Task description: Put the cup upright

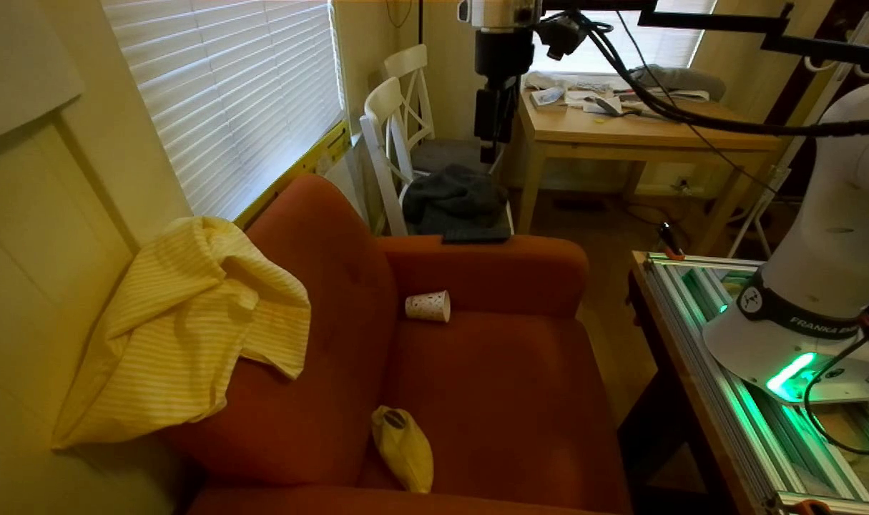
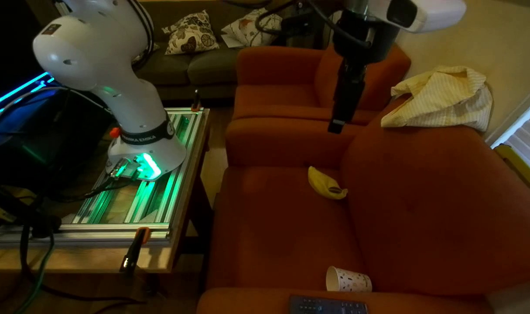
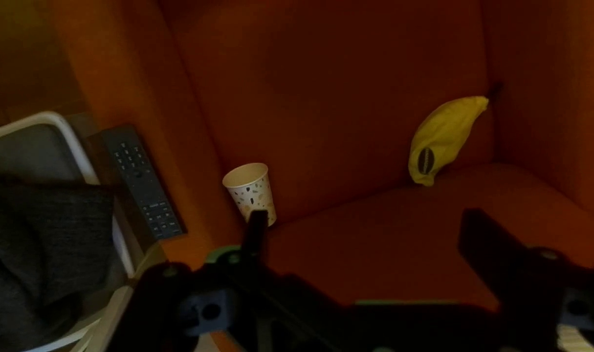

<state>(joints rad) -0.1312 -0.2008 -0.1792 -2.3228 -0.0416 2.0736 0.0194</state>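
The cup (image 1: 427, 306) is white with small coloured speckles. It lies on its side on the seat of the orange armchair (image 1: 509, 400), close to an armrest and the backrest. Its open mouth faces the seat's front, towards the robot base. It also shows in an exterior view (image 2: 350, 280) and in the wrist view (image 3: 250, 193). My gripper (image 3: 366, 215) is open and empty, with its fingers wide apart. It hangs well above the armchair, pointing down, in both exterior views (image 1: 490, 146) (image 2: 336, 124). In the wrist view one finger hides a little of the cup's base.
A yellow banana-shaped object (image 1: 404, 449) lies on the seat towards the opposite armrest. A dark remote (image 3: 141, 181) lies on the armrest beside the cup. A yellow striped cloth (image 1: 212, 329) drapes over the backrest. A chair with a dark cloth (image 1: 455, 197) stands behind the armrest.
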